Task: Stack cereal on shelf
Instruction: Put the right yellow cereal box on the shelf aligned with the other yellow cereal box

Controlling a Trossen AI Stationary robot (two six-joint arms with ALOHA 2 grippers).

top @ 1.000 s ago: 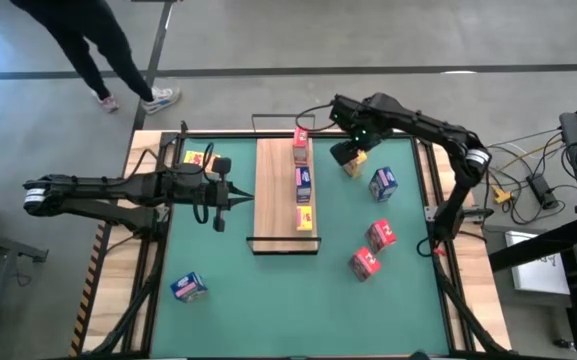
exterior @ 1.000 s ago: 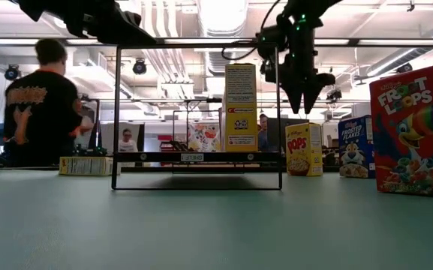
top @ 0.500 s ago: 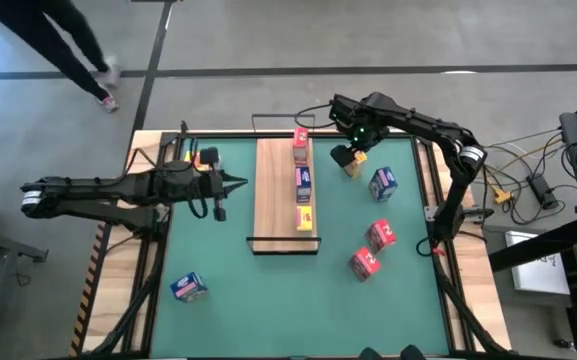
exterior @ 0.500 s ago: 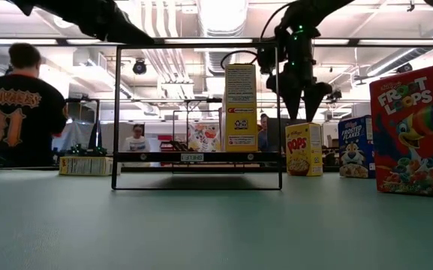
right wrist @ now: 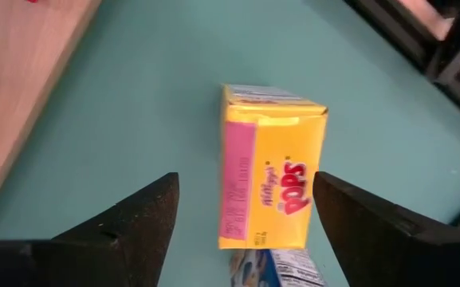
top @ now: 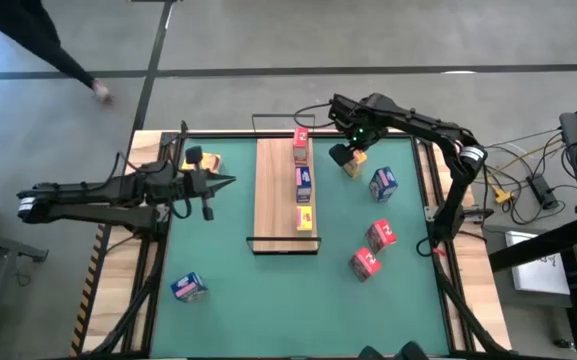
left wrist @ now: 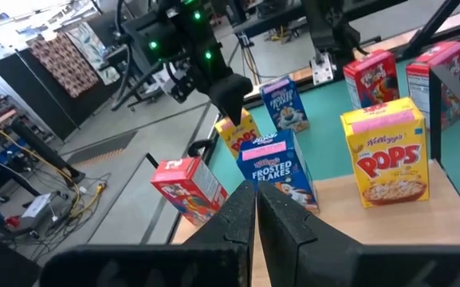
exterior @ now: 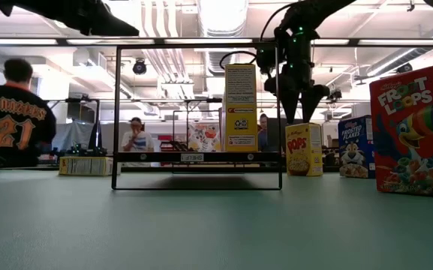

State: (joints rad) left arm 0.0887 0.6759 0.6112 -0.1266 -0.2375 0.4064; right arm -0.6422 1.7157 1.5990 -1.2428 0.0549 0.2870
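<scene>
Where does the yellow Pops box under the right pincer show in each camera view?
High: yellow Pops box right of the shelf.
Low: box below the right pincer.
Left wrist: box, half hidden behind the blue box.
Right wrist: box, centre.
Shared landmark: the right pincer above it.

Since a second ago your left gripper (top: 230,181) has pulled back toward nine o'clock, away from the shelf (top: 277,192), while your right gripper (right wrist: 245,209) has spread its fingers wider and dropped closer over the yellow box (right wrist: 269,177).
</scene>
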